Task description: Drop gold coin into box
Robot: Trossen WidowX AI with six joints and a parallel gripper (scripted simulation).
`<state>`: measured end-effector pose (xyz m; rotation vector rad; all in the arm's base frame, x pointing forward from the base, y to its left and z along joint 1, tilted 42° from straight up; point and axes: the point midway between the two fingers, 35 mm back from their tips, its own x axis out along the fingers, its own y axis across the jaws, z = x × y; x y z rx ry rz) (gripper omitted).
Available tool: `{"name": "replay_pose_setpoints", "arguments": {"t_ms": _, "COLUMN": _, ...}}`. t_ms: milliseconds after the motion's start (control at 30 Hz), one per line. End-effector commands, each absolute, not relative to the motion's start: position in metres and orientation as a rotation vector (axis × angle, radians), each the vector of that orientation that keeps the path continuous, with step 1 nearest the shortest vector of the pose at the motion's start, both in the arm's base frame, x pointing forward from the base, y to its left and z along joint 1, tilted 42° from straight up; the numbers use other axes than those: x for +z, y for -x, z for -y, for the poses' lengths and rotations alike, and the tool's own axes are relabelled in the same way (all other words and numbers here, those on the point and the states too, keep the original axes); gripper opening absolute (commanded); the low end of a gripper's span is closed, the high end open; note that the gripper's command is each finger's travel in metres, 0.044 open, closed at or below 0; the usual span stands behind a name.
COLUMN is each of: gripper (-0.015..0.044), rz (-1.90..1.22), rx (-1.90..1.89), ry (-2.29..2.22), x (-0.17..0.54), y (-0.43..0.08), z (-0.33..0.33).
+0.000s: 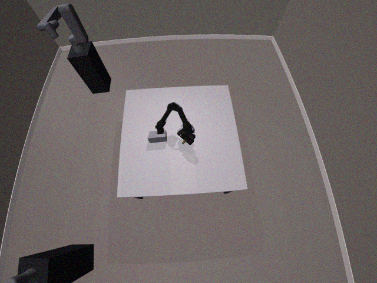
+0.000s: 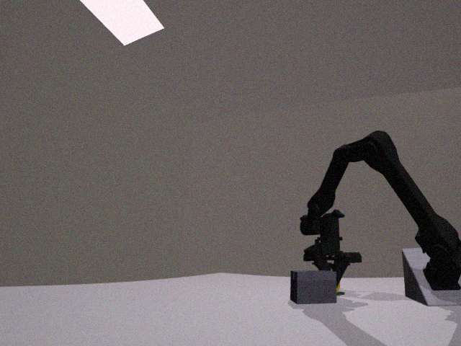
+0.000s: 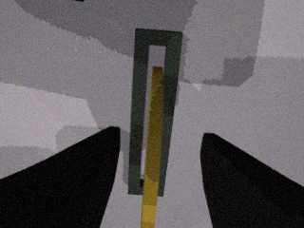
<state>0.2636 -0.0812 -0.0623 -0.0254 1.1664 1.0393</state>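
Fingers straddle the coin (image 3: 152,165) untouched — grey box (image 2: 313,286) just beside.

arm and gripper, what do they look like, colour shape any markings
The arm is matte black throughout, built of thick rounded links, on a pale grey wedge-shaped base. The gripper has two broad black fingers tapering to blunt tips. No cables or markings are visible.

Black arm (image 1: 175,117) over white table (image 1: 182,170)

Gold coin (image 3: 152,159) stands on edge in dark-green holder (image 3: 139,114), beside grey box (image 2: 313,286).
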Motion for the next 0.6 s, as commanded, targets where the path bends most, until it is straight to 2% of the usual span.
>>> {"name": "replay_pose_setpoints", "arguments": {"t_ms": 0, "gripper": 0.0161, "rz": -1.171, "rx": 1.044, "ry": 0.006, "x": -0.0691, "y": -0.2599, "z": 0.0730}}
{"name": "replay_pose_setpoints", "arguments": {"t_ms": 133, "gripper": 0.0161, "rz": -1.171, "rx": 1.045, "ry": 0.006, "x": -0.0708, "y": -0.2596, "z": 0.0713}}
{"name": "replay_pose_setpoints", "arguments": {"t_ms": 333, "gripper": 0.0003, "rz": -1.171, "rx": 1.045, "ry": 0.006, "x": -0.0708, "y": -0.2596, "z": 0.0713}}
{"name": "replay_pose_setpoints", "arguments": {"t_ms": 567, "gripper": 0.0000, "rz": -1.171, "rx": 1.045, "ry": 0.006, "x": -0.0708, "y": -0.2596, "z": 0.0713}}
